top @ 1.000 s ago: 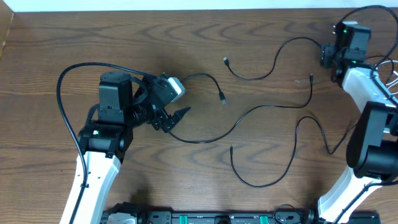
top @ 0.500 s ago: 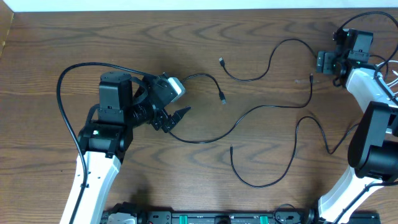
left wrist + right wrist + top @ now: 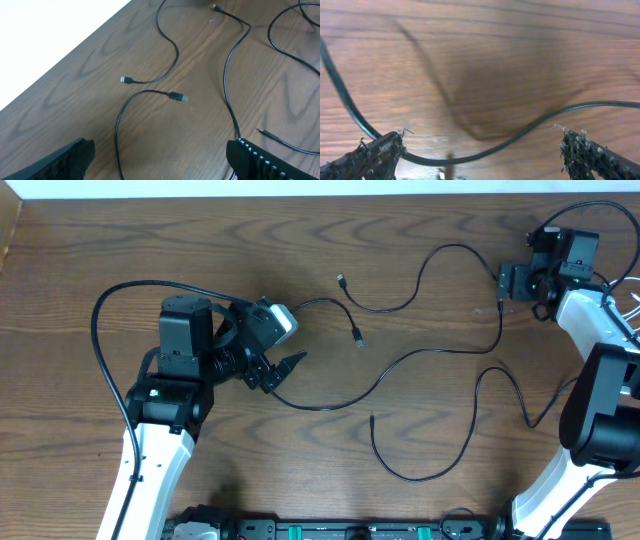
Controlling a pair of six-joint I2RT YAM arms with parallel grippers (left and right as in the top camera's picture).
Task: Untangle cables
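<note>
My right hand (image 3: 506,281) has shifted left and spread wide. The upper black cable (image 3: 432,258) now hangs released between its fingers above the bench (image 3: 150,240), and its plug (image 3: 341,279) has slid further left of that hand. My left hand (image 3: 287,370), far left of it, hangs open and empty. I judge this cable freed.

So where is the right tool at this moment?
The right tool is at the upper right of the overhead view, open, astride the top black cable.

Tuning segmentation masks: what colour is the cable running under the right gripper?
Black cable, above brown wood-grain table; clearest in the right wrist view.
</note>
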